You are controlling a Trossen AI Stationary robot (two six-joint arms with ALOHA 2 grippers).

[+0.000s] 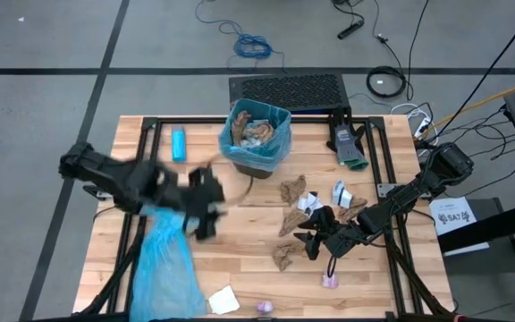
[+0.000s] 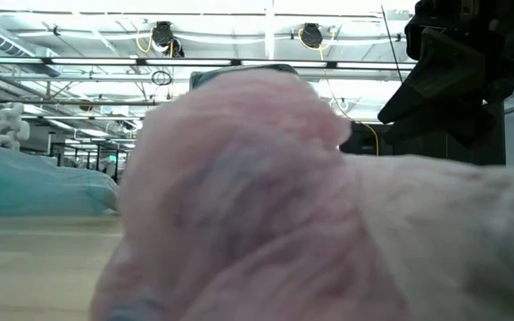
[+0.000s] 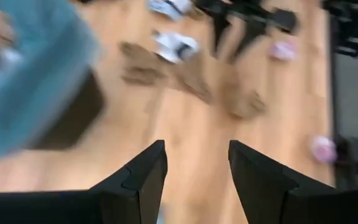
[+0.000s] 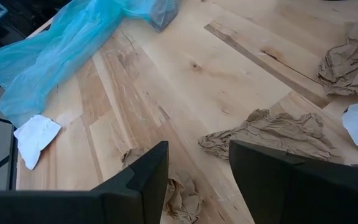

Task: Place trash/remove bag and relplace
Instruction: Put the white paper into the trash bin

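Note:
A dark bin [image 1: 256, 148] lined with a blue bag [image 1: 275, 134] stands at the table's far middle, with trash inside. More trash lies to its right and in front of it: brown paper wads [image 1: 291, 219], white bits [image 1: 340, 192] and pink wrappers [image 1: 331, 282]. A loose blue bag [image 1: 164, 268] lies flat at the near left. My left gripper [image 1: 213, 204] [image 3: 197, 155] hovers open near the bin's near-left side, nothing between its fingers. My right gripper [image 1: 309, 241] [image 4: 197, 155] stands open just over a brown wad [image 4: 179, 199], among the scraps.
A small blue oblong object [image 1: 179, 145] lies left of the bin. A white scrap [image 1: 223, 300] sits by the near edge. A pink wad [image 2: 266, 205] fills the low view. Dark gloves lie at the far right. Bare wood lies between bin and loose bag.

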